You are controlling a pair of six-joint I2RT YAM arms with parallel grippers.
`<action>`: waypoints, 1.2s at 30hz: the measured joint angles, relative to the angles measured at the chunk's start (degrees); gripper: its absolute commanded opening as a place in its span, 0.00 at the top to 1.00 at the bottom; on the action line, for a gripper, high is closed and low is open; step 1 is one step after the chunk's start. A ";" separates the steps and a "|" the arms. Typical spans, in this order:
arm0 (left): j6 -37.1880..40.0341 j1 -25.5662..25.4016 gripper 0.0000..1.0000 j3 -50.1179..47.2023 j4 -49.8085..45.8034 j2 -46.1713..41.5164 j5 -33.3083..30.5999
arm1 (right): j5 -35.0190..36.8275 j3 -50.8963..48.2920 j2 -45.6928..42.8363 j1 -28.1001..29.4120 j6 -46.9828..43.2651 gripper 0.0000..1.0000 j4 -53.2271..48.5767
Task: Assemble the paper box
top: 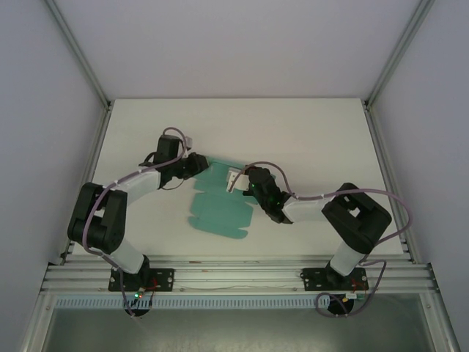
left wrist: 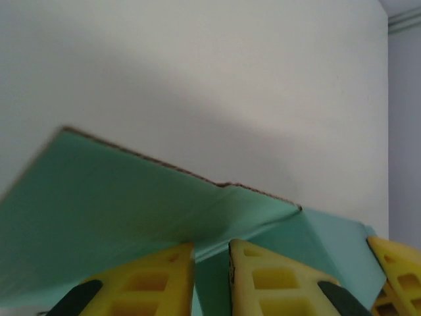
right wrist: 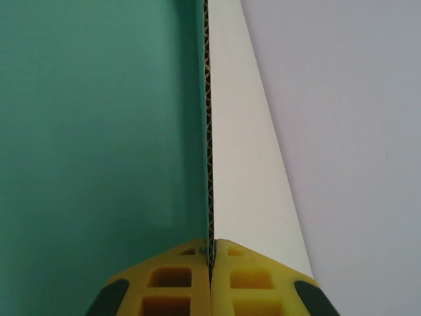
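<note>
The paper box (top: pixel 220 209) is a flat teal die-cut sheet lying in the middle of the table. My right gripper (top: pixel 236 180) is shut on the edge of one flap and holds it upright. In the right wrist view the card (right wrist: pixel 99 131) stands edge-on between the closed yellow pads (right wrist: pixel 212 242), teal on the left and white on the right. My left gripper (top: pixel 204 163) is at the sheet's far left corner. Its yellow fingers (left wrist: pixel 210 245) stand a narrow gap apart over a crease, below a raised teal flap (left wrist: pixel 118 197). I cannot see them pinching anything.
The white table (top: pixel 308 139) stretches bare behind and to both sides of the sheet. Aluminium frame posts (top: pixel 381 81) and grey walls close it in. A yellow fingertip of the right gripper (left wrist: pixel 395 270) shows at the lower right of the left wrist view.
</note>
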 measured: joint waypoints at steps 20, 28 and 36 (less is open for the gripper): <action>-1.36 -5.57 0.20 0.66 1.97 -0.04 -3.43 | 1.27 -1.62 -1.90 0.07 2.67 1.00 0.00; -0.57 -6.36 0.10 0.31 0.98 -1.88 -3.85 | 1.70 -1.81 -3.08 0.09 4.17 1.00 0.20; 4.55 -5.25 0.00 -3.58 -5.33 -15.10 -12.48 | 1.01 -2.14 -5.20 0.42 4.74 1.00 -1.31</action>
